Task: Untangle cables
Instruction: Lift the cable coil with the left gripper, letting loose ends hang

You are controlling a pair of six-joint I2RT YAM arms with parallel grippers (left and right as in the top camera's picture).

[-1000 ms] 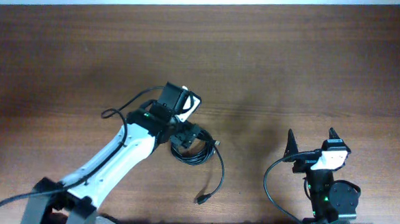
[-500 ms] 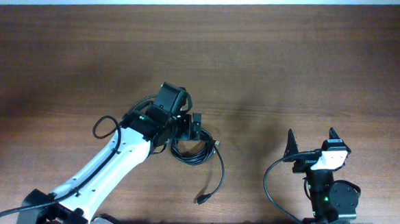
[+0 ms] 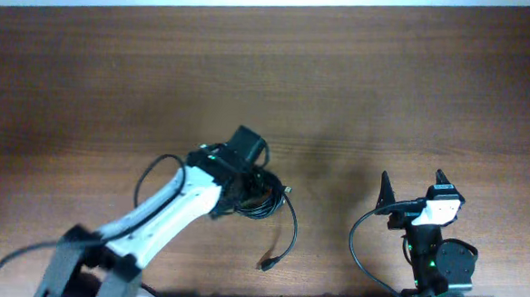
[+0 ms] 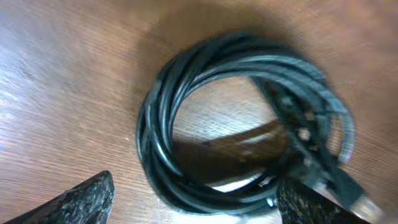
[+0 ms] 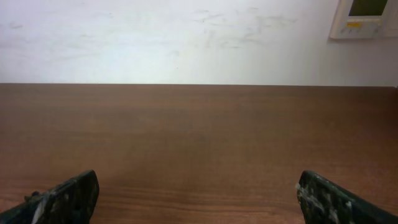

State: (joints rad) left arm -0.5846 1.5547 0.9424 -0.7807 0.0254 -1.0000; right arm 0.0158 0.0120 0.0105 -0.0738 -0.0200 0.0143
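The cables are a coil of thin black cords (image 3: pixel 267 204) on the wooden table (image 3: pixel 386 91). One tail curves down to a small plug (image 3: pixel 266 263). My left gripper (image 3: pixel 250 190) hangs right over the coil, open. In the left wrist view the coil (image 4: pixel 152 124) fills the frame, with a metal-tipped plug (image 4: pixel 359 202) at its right. The open left gripper (image 4: pixel 194 184) straddles the coil's lower edge, one finger (image 4: pixel 81 199) outside it, the other (image 4: pixel 311 205) against the plug side. My right gripper (image 3: pixel 413 180) is open and empty at the right, far from the cables. It also shows in the right wrist view (image 5: pixel 198 180).
The right arm's own thicker black wire (image 3: pixel 356 235) loops beside its base near the front edge. A white wall (image 5: pixel 186 37) with a small wall panel (image 5: pixel 364 17) rises behind the table's far edge.
My left arm has moved toward the front edge and turned its wrist, bringing the gripper down over the coil. The coil and tail lie about where they were. The right arm has not moved.
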